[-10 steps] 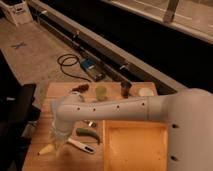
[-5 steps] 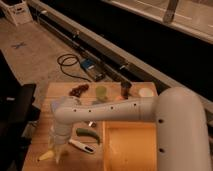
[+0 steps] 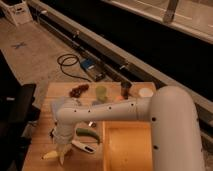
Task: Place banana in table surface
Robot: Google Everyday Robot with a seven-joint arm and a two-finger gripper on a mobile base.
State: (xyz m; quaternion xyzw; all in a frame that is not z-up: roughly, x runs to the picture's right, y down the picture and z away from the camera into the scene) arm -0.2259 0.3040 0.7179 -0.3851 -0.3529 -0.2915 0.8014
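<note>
Dim workshop floor, dark rail wall behind, light wooden table surface (image 3: 42, 125) in front of me. My gripper (image 3: 62, 151) is now down at the near-left corner of the tabletop, lower and closer to the wood than half a second ago, when it was hanging a bit higher. Can't tell whether the fingers are clamped or parted. The banana (image 3: 51, 155) sits right at the gripper tip, pale yellow, lying about flat and looks to be touching the wood, or nearly. Judgement: descent is basically done, what's left is to lift clear. Just right of the gripper: white-handled tool (image 3: 82, 147), then the green pod (image 3: 88, 133), both unmoved. Yellow tub (image 3: 127, 149) further right. Cups and a dark cluster along the far edge, well apart
</note>
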